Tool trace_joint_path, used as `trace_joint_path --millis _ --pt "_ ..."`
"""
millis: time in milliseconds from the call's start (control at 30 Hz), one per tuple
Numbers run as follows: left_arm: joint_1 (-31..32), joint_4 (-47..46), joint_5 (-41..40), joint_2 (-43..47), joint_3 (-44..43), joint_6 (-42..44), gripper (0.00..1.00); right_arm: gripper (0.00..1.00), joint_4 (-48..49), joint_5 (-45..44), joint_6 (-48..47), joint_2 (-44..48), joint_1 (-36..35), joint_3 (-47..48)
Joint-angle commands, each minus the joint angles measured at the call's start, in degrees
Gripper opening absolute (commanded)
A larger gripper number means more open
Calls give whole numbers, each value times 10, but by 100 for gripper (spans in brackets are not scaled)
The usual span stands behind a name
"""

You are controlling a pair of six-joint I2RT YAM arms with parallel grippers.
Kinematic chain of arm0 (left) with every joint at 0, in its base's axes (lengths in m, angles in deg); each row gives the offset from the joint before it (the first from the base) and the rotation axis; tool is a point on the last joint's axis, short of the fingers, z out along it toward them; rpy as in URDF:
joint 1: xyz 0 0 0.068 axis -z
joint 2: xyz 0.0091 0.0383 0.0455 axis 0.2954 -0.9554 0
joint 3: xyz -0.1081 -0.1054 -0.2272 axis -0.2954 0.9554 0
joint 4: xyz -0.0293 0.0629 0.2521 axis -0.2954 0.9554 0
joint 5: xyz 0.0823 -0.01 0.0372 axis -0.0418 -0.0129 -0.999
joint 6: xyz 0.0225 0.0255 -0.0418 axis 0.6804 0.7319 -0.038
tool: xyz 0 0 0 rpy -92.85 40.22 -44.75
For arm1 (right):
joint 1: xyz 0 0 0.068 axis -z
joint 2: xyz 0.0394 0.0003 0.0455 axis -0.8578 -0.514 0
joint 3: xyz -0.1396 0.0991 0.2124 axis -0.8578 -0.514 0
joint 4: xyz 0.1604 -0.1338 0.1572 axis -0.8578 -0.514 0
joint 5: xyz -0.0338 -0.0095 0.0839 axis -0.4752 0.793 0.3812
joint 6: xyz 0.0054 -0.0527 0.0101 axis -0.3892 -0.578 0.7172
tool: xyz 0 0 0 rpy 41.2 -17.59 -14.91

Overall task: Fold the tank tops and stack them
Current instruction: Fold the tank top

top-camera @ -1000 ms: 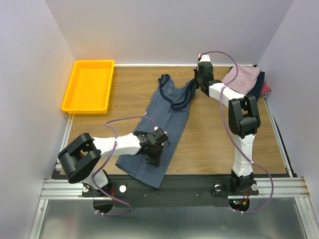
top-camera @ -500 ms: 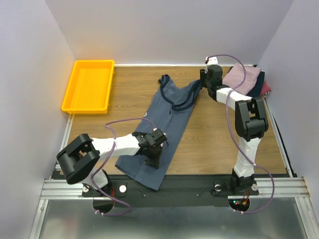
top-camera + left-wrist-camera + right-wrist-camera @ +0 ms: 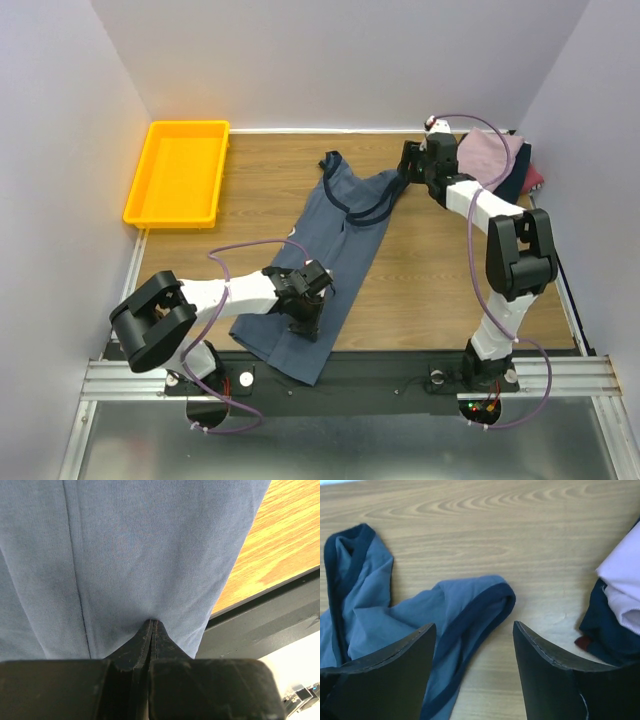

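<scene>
Slate-blue tank top (image 3: 338, 228) in left claw (image 3: 151, 626)

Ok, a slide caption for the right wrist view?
Right gripper, fingers open, above the slate-blue tank top's strap; stacked tops at right.

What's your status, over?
Left pincer shut on blue top, near edge. Right pincer open over strap. Top laid out, unfolded. Pile beside right arm, off the cloth.
</scene>
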Motion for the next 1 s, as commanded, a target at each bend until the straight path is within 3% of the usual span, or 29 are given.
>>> trace_joint_path --millis 0,200,333,467,800,933,967 --pt "1 90 -29 -13 39 20 0 70 -40 -16 47 12 4 -1" --pt "-4 95 -24 -2 42 18 0 70 -88 -22 83 -61 25 92" --pt "-13 100 -27 1 37 21 0 78 -95 28 121 -123 47 145" --pt "-17 101 -20 1 39 23 0 80 -96 87 135 -158 56 183" --pt "-59 121 -5 5 28 43 0 80 -86 135 163 -139 55 104" --pt "-95 131 -3 10 18 53 0 69 -82 144 171 -152 55 99" --pt "-102 135 -3 12 17 56 0 58 -83 147 175 -156 55 100"
